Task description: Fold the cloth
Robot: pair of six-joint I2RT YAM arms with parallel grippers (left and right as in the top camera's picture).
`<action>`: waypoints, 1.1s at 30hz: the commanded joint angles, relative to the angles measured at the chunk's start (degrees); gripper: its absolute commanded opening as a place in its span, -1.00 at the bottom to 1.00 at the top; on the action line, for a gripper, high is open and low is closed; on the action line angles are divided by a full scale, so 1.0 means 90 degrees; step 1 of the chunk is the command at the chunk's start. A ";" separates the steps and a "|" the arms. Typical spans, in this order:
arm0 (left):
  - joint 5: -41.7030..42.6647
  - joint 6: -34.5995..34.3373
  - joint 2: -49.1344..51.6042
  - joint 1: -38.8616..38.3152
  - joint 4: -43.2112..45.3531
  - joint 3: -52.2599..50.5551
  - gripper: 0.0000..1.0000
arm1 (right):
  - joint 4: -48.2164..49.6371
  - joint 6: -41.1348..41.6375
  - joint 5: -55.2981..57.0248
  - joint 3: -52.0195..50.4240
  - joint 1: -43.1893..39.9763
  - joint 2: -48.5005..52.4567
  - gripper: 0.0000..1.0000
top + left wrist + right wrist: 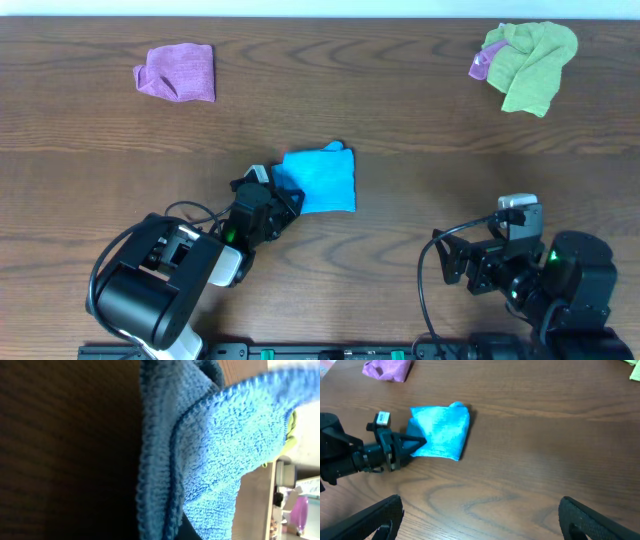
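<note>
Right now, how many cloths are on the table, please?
3 for certain: purple cloth far left, lime-green cloth far right, blue cloth centre. A purple scrap under the green may be a fourth.

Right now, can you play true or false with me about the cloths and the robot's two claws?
1. The left gripper is shut on the edge of the blue cloth. True.
2. The right gripper is holding the blue cloth too. False: it is open, holds nothing and is well away from the cloth.
3. The purple cloth lies on top of the blue cloth. False: it sits apart, far off on the left side.
4. The lime-green cloth is bunched up far off on the right side. True.
</note>
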 commanded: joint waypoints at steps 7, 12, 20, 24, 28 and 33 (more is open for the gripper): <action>0.0323 0.0476 0.0250 0.0109 0.0522 0.0010 -0.88 | 0.0007 0.0083 -0.0068 -0.0024 -0.0034 -0.0022 0.98; 0.1341 0.0437 0.0117 0.0714 0.0503 0.0750 -0.88 | 0.0007 0.0083 -0.0068 -0.0024 -0.0034 -0.0022 0.99; 0.2076 0.0240 0.0073 0.1698 -0.1173 0.2761 -0.88 | 0.0007 0.0083 -0.0068 -0.0024 -0.0034 -0.0022 0.99; 0.2200 0.0857 0.0083 0.2001 -0.3062 0.4170 -0.89 | 0.0007 0.0083 -0.0068 -0.0024 -0.0034 -0.0022 0.99; 0.2021 0.1496 0.0090 0.2256 -0.4228 0.5294 -0.88 | 0.0007 0.0083 -0.0068 -0.0024 -0.0034 -0.0022 0.98; 0.1695 0.2142 0.0153 0.2628 -0.5056 0.6249 -0.88 | 0.0007 0.0083 -0.0068 -0.0024 -0.0034 -0.0022 0.99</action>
